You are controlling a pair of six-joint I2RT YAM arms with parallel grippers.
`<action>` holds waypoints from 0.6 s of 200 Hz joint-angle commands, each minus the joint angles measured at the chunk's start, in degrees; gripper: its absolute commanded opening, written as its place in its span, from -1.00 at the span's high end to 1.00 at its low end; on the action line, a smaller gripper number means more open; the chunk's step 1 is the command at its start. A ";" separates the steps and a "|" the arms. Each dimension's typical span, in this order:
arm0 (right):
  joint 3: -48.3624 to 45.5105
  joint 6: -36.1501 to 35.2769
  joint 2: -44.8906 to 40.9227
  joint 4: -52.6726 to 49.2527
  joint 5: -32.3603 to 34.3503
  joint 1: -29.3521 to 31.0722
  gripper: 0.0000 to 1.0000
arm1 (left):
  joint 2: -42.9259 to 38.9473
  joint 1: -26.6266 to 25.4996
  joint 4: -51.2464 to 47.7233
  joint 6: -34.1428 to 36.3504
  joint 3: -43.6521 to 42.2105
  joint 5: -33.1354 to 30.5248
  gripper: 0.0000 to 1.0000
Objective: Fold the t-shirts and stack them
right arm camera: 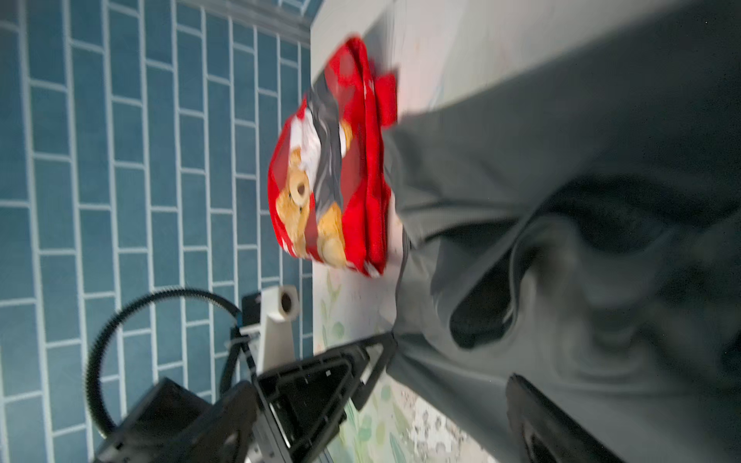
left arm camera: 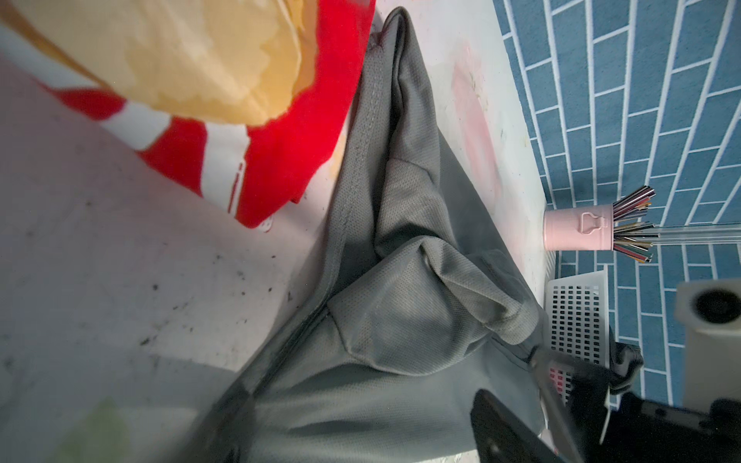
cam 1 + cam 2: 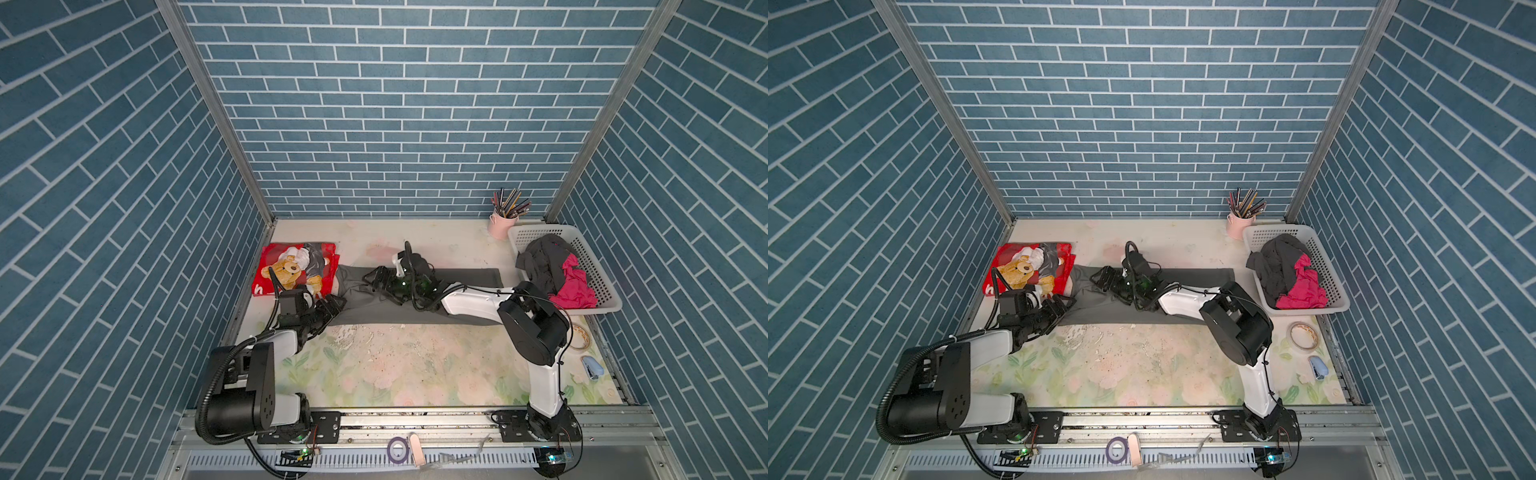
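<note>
Surface (image 3: 415, 374): floral sheet, worn near the middle; carries all of the below.
Grey t-shirt (image 3: 365, 311): already narrowed to a long band, flat across the middle of the surface.
Long axis: runs side to side in both top views, from beside the red t-shirt toward the basket.
Basket (image 3: 594, 270): far right corner; holds a dark t-shirt (image 3: 540, 266) and a magenta t-shirt (image 3: 573, 286), both crumpled, unfolded.
Red t-shirt (image 3: 291, 266): folded, bear print up, far left corner; judged the base of the stack.
Left end effector (image 3: 337, 305): at the band's near left corner, jaws spread; grey cloth lies between them in the left wrist view, not pinched.
Right end effector (image 3: 380, 280): reached across the middle, low over the band's left-centre, jaws spread, holding nothing.
Key relation: both end effectors crowd the band's left part; free right end lies well apart, back toward the basket.
Nearer arm: right, judged, for fetching that far end over.
Hidden: right forearm covers part of the band's near right edge.
Unclear: contact between band and red t-shirt; right wrist view smeared, though both fingers (image 1: 561, 421) discernible.
</note>
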 commanded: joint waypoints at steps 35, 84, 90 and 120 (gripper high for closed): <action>4.17 0.56 6.65 3.50 -2.58 0.01 -0.95 | 0.85 0.98 -7.47 1.10 -1.76 -3.72 -0.74; 15.26 -1.22 16.28 5.17 -5.69 -4.90 -0.95 | 0.58 1.16 -7.90 1.45 -2.04 -3.37 -0.74; 17.05 -1.73 17.11 4.52 -6.30 -5.52 -0.95 | 0.50 1.23 -7.98 1.53 -2.02 -3.48 -0.74; 21.91 -2.66 19.05 3.24 -8.78 -8.34 -0.95 | 0.58 1.33 -7.94 1.57 -2.16 -3.50 -0.74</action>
